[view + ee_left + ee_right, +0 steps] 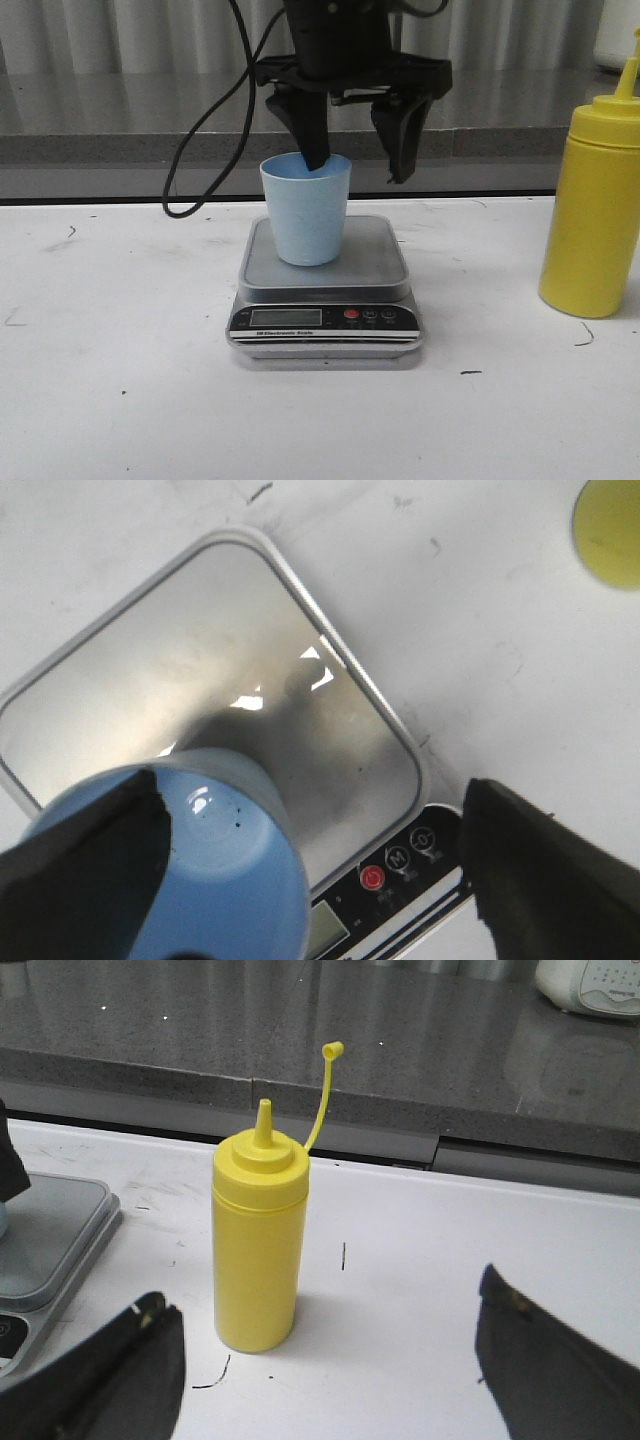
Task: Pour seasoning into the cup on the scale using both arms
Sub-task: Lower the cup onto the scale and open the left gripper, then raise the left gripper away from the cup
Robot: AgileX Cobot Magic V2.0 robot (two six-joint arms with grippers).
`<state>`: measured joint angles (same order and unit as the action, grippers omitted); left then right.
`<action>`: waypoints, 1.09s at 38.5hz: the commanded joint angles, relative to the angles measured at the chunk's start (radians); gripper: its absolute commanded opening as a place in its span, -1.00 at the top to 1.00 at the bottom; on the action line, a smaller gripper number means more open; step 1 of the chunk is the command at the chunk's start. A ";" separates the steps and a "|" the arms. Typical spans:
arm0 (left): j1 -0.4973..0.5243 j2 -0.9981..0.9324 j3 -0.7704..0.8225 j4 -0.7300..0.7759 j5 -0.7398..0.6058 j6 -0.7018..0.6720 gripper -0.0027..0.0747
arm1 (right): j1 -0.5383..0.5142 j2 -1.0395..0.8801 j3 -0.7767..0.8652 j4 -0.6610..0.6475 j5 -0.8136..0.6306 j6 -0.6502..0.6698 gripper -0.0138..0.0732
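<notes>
The pale blue cup (305,215) stands upright on the silver scale (375,262) at the table's middle. My left gripper (358,168) hangs over it, open. One finger dips inside the cup's rim and the other hangs well clear of its right side. The left wrist view shows the cup (225,880) empty, the scale platform (200,670) and my open left gripper (315,820). The yellow seasoning bottle (595,210) stands upright at the right, untouched. In the right wrist view my right gripper (325,1330) is open and empty, short of the bottle (258,1240).
The bottle's small cap (333,1050) is off the nozzle and sticks up on its strap. The scale's corner (50,1230) lies beside the bottle. A grey ledge (100,120) runs behind the white table. A black cable (200,150) loops down left of the cup.
</notes>
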<state>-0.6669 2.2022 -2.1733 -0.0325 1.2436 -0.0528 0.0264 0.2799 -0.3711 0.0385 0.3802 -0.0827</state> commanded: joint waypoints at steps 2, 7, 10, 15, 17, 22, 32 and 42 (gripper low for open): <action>-0.005 -0.097 -0.054 -0.043 0.022 -0.006 -0.42 | -0.001 0.015 -0.036 -0.004 -0.074 0.002 -0.72; -0.005 -0.138 -0.054 -0.053 0.022 -0.006 -0.40 | -0.001 0.015 -0.036 -0.004 -0.072 0.002 -0.72; -0.003 -0.174 -0.054 -0.049 0.022 -0.006 -0.34 | -0.001 0.015 -0.036 -0.004 -0.072 0.002 -0.72; 0.001 -0.234 -0.054 -0.031 0.022 -0.006 -0.03 | -0.001 0.015 -0.036 -0.004 -0.072 0.002 -0.72; 0.001 -0.256 -0.054 -0.023 0.022 -0.006 0.19 | -0.001 0.015 -0.036 -0.004 -0.072 0.002 -0.72; 0.001 -0.294 -0.034 0.000 0.022 0.016 0.84 | -0.001 0.015 -0.036 -0.004 -0.072 0.002 -0.72; 0.016 -0.408 0.173 0.041 -0.008 0.015 0.98 | -0.001 0.015 -0.036 -0.004 -0.072 0.002 -0.72; 0.152 -0.650 0.514 0.041 -0.183 -0.015 0.98 | -0.001 0.015 -0.036 -0.004 -0.072 0.002 -0.72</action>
<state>-0.5670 1.6859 -1.7341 0.0000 1.1588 -0.0533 0.0264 0.2799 -0.3711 0.0385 0.3825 -0.0827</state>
